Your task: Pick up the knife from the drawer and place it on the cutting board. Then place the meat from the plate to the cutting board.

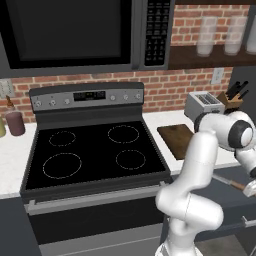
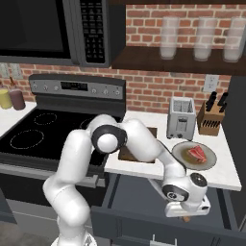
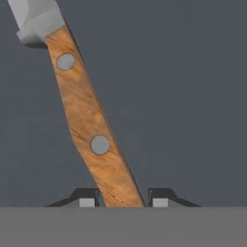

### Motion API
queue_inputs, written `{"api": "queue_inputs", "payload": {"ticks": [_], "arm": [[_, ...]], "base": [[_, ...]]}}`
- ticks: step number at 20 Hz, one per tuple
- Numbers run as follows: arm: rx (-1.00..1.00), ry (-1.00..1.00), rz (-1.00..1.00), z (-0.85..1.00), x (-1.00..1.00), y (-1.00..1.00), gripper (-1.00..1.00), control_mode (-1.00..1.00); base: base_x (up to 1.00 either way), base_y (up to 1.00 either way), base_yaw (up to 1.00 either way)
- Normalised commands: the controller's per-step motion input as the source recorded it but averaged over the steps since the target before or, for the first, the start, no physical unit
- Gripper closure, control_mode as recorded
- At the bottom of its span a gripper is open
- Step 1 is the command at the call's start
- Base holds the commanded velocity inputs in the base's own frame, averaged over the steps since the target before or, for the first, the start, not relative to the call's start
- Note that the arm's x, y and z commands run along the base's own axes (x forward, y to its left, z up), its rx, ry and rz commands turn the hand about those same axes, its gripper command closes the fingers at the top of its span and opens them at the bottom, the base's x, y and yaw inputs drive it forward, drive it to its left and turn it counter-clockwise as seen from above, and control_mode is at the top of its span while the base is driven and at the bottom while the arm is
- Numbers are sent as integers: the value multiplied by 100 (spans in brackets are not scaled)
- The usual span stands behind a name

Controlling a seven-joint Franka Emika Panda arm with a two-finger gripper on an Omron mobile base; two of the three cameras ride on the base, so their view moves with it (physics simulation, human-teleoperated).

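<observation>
Knife (image 3: 89, 125) handle runs lower centre, between gripper (image 3: 123, 198) tips; contact unclear, grip unconfirmed. Inside drawer (image 2: 139, 192). Squeeze handle squarely, then lift straight.

Knife (image 3: 91, 130): orange-brown grained wood handle, two grey rivets, silver-grey blade. Drawer (image 3: 193, 96): flat dark grey. Cutting board (image 1: 176, 136): dark brown. Meat (image 2: 197, 153): red-pink. Plate (image 2: 180, 154): beige-grey.

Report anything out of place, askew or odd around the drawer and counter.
Nothing stands out. The drawer is pulled open with the claw down inside, its tips either side of the knife handle. The meat sits on the plate; the cutting board lies flat.
</observation>
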Motion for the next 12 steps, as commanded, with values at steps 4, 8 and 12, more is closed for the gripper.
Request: {"api": "queue_inputs", "payload": {"ticks": [4, 8, 12], "arm": [[-2, 19, 11, 99, -24, 17, 100, -100], [-7, 23, 25, 87, -46, 32, 100, -100], [-8, 14, 28, 70, -82, 31, 100, -100]], "base": [[0, 0, 0], [0, 0, 0], [0, 0, 0]]}}
